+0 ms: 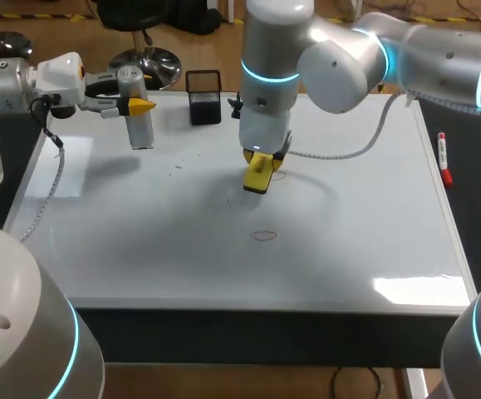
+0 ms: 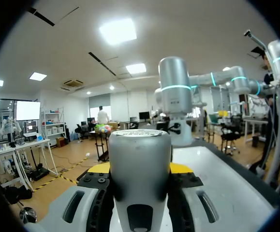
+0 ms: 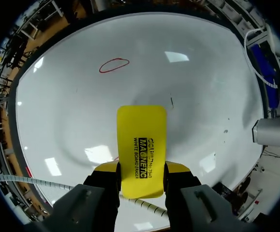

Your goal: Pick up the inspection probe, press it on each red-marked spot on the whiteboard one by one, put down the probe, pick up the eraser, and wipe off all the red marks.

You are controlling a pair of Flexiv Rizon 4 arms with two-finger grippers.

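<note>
Right gripper clamped on yellow eraser, at middle of whiteboard. Left gripper clamped on inspection probe, upright near far-left corner. Risk: eraser looks tilted; edge contact could smear rather than clear the red oval nearer the front edge.

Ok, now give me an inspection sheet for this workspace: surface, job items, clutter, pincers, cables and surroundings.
Surface: whiteboard, with a red oval not yet wiped off and a few dark specks.
Job's things: probe upright near the far left corner. Eraser tilted at mid-board, beyond the oval.
Clutter: black mesh holder at the far edge. Red marker beside the board's right edge.
Pincers: left pincer shut on the probe, right pincer shut on the eraser.
Cables: right arm's wrapped cable over the board, left arm's cable along the left edge.
Surroundings: nothing seen reaching over the table.
</note>
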